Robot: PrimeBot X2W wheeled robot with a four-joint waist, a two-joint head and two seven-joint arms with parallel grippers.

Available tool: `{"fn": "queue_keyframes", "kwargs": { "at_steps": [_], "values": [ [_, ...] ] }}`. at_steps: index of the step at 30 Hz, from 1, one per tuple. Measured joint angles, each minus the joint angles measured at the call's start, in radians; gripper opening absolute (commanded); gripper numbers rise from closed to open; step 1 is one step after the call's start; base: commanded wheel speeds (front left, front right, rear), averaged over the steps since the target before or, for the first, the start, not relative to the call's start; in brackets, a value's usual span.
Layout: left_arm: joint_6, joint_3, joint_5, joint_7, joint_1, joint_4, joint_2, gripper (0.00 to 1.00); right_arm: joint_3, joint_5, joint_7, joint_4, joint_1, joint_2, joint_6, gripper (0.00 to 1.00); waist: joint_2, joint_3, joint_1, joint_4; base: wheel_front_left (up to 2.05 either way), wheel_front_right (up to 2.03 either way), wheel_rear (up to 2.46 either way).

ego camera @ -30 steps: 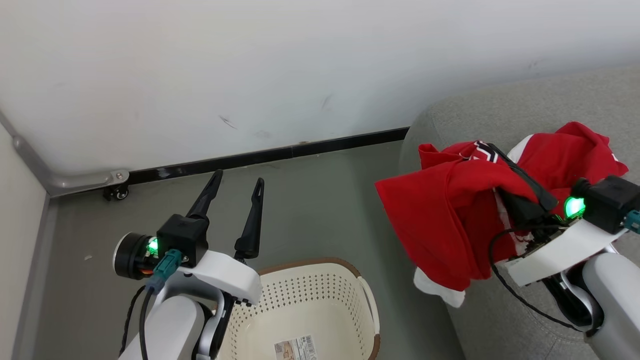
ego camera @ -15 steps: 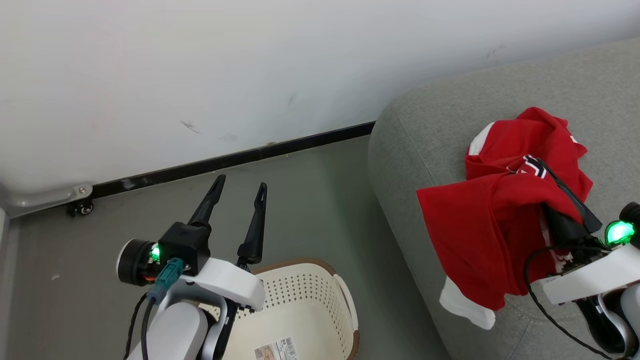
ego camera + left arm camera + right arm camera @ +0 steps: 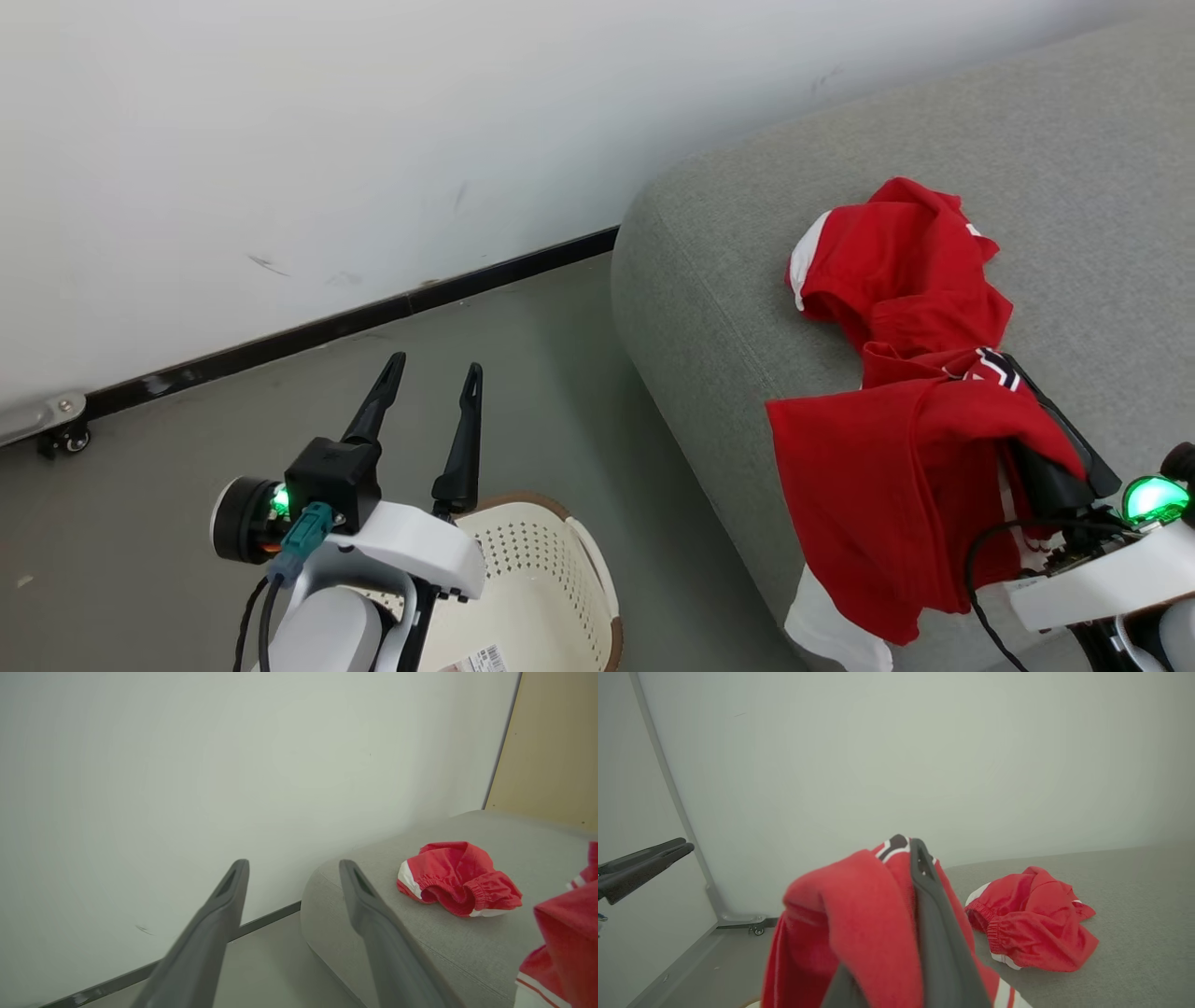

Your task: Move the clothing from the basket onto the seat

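Pinching the bright red shirt-like garment (image 3: pixel 887 485), the right tool (image 3: pixel 1027 392) held it draped over the edge of the grey woven cushion seat (image 3: pixel 709 280); release there risked slippage to the floor (image 3: pixel 560 373). The left tool (image 3: pixel 428 373) stood spread, empty.

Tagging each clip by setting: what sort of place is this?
Likely a plain indoor room staged for household chores: a grey upholstered seat beside a bare white wall, a perforated laundry basket on smooth grey floor, red shorts lying on the seat.
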Motion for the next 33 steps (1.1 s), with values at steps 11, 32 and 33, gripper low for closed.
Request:
{"fn": "queue_keyframes", "kwargs": {
  "at_steps": [11,32,33],
  "values": [
    [0.026,0.040,0.002,0.000,0.039,-0.019,0.020,1.00,0.009,0.000,0.048,-0.045,0.006,0.028,0.000,0.00,0.0000,0.009,0.0000,-0.058,0.00,0.00,0.00],
    [0.035,0.055,0.031,-0.001,0.052,-0.040,0.083,1.00,-0.049,0.061,0.206,0.053,-0.451,-0.017,0.000,0.00,0.0000,0.101,-0.0001,-0.076,0.00,0.00,0.00],
    [0.035,0.055,0.031,-0.001,0.052,-0.041,0.085,1.00,-0.061,0.066,0.213,0.067,-0.477,-0.021,0.000,0.00,0.0000,0.107,-0.0001,-0.076,0.00,0.00,0.00]
  ]
}}
